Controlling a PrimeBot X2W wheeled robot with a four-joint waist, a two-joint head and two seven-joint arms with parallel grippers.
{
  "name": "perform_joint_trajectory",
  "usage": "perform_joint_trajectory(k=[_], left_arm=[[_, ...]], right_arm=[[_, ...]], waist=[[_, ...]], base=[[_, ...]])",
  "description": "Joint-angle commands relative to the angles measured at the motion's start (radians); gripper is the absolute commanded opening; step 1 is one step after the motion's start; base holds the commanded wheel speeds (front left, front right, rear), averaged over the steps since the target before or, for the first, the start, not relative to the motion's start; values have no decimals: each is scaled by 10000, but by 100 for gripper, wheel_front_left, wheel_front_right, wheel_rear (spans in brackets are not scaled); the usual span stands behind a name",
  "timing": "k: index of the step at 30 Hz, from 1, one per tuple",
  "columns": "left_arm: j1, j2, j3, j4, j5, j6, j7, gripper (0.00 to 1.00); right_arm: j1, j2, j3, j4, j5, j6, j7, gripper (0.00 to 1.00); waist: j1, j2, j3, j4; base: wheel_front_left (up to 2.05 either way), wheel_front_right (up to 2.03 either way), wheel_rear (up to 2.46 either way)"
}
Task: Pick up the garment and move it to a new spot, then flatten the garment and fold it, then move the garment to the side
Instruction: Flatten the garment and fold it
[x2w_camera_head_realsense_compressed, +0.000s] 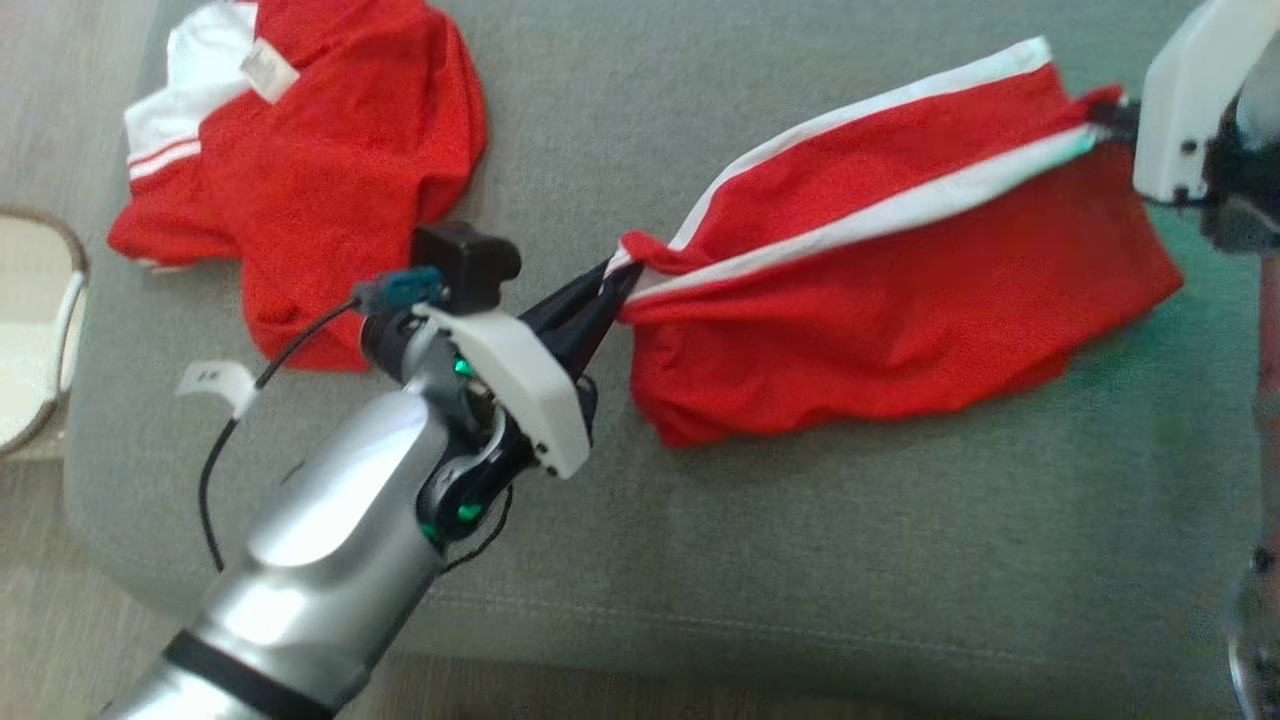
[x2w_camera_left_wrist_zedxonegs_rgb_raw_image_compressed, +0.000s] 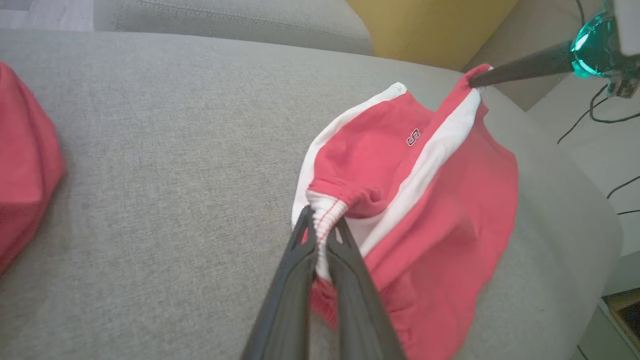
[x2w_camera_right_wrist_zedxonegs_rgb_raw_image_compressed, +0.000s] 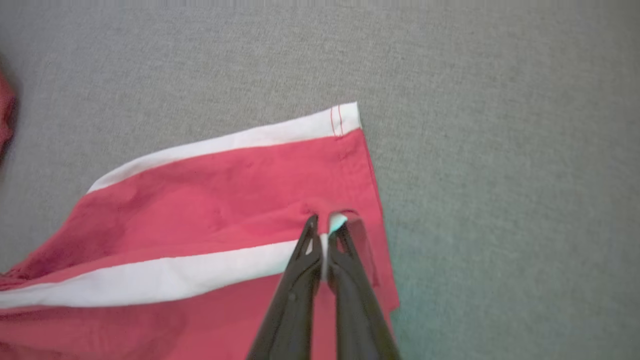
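A red garment (x2w_camera_head_realsense_compressed: 900, 290) with white side stripes, shaped like shorts, is stretched between my two grippers above the grey sofa cushion (x2w_camera_head_realsense_compressed: 760, 540). My left gripper (x2w_camera_head_realsense_compressed: 612, 290) is shut on the bunched white waistband at the garment's left end, seen up close as the garment (x2w_camera_left_wrist_zedxonegs_rgb_raw_image_compressed: 425, 200) pinched by the left gripper (x2w_camera_left_wrist_zedxonegs_rgb_raw_image_compressed: 322, 227). My right gripper (x2w_camera_head_realsense_compressed: 1105, 115) is shut on the opposite hem edge, where the right gripper (x2w_camera_right_wrist_zedxonegs_rgb_raw_image_compressed: 325, 230) pinches the garment (x2w_camera_right_wrist_zedxonegs_rgb_raw_image_compressed: 225, 200) at its white stripe. The lower part of the cloth sags onto the cushion.
A second red and white garment (x2w_camera_head_realsense_compressed: 310, 160) lies crumpled at the cushion's far left, close behind my left wrist. A pale basket (x2w_camera_head_realsense_compressed: 35, 320) stands on the floor past the cushion's left edge. A yellow cushion (x2w_camera_left_wrist_zedxonegs_rgb_raw_image_compressed: 430, 27) sits beyond the sofa.
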Motion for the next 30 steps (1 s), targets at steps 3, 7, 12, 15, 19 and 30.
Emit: perform_joint_trajectory(k=[3, 7, 12, 15, 19, 30], left_arm=[[-795, -7, 121, 116, -20, -53, -241, 0], [-1236, -175, -159, 602, -101, -68, -534, 0], [-1653, -248, -621, 1116, -413, -72, -984, 0], [-1811, -274, -722, 1418, -500, -73, -1243, 33], [-2017, -366, -661, 1928, -525, -73, -1588, 100], [-2451, -701, -537, 2788, -529, -72, -2294, 100]], right_arm=[[-867, 231, -8, 162, -260, -4, -598, 0], [-1381, 347, -94, 939, -508, -4, -1259, 0], [-1777, 417, -3, 1825, -675, -4, -1947, 0], [-1911, 419, 29, 2137, -650, -4, -2171, 0], [-2083, 393, -37, 2405, -590, -4, -2533, 0], [-2516, 387, -481, 2996, -702, -4, -3416, 0]], waist=[[-3, 0, 579, 345], [-3, 0, 849, 442], [-3, 0, 1022, 468], [-3, 0, 1067, 475], [-3, 0, 1145, 494], [-3, 0, 1338, 596]], base=[[0, 0, 0], [0, 0, 0], [0, 0, 0], [0, 0, 0], [0, 0, 0], [0, 0, 0]])
